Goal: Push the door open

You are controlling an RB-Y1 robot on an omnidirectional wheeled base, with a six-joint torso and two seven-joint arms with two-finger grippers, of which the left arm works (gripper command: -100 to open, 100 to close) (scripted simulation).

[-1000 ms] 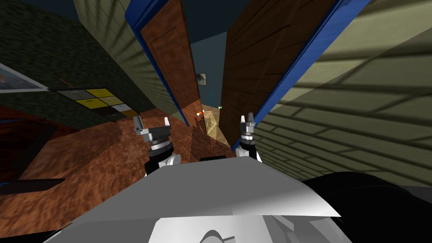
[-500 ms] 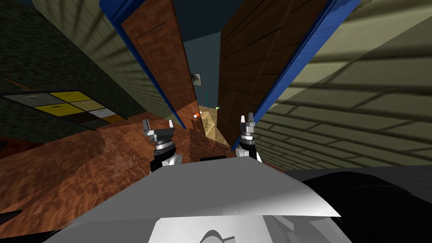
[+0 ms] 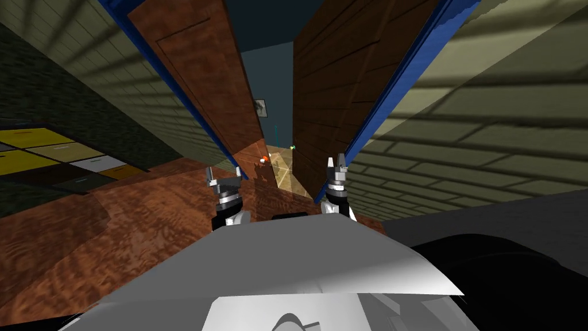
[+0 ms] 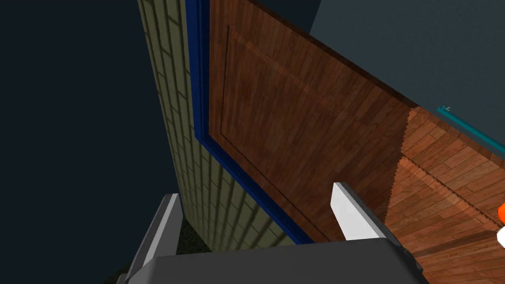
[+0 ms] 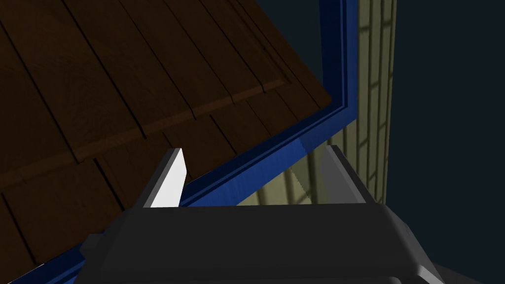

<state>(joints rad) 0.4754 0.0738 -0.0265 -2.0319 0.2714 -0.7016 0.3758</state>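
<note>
Far left, a cabinet of yellow and grey drawers [image 3: 51, 155] stands against a dark wall, with the wood floor [image 3: 115, 230] before it. A brick wall [image 3: 143, 97] runs from there to a blue frame [image 4: 198, 74].

The door stands straight ahead as two leaves, both swung apart. The left leaf [image 3: 201, 74], reddish-brown with an inset panel, hangs just inside that frame.

The left gripper [image 3: 223, 175] is low, near the foot of the left leaf. Its jaws are released and hold nothing. In the left wrist view one finger [image 4: 352, 212] lies over the leaf's lower part and the other over the brick wall, with the frame between them. Whether either touches cannot be told.

Between the leaves a narrow gap shows a lit patch of floor [image 3: 285, 166]. A small orange-and-white thing [image 3: 264, 158] lies at its near left, with a thin teal pole [image 3: 275, 135] and a picture [image 3: 261, 107] on the wall beyond.

The right leaf [image 3: 333, 74] is dark brown and planked, and sits in shadow.

The right gripper [image 3: 336, 162] is by the bottom of this leaf, at its blue edging [image 5: 338, 59]. Its jaws are also released and empty. In the right wrist view one finger [image 5: 170, 180] lies over the dark planks and the other over the brick, with the edging between. Contact cannot be told.

Further right, a second brick wall [image 3: 488, 115] is crossed by barred shadows.
</note>
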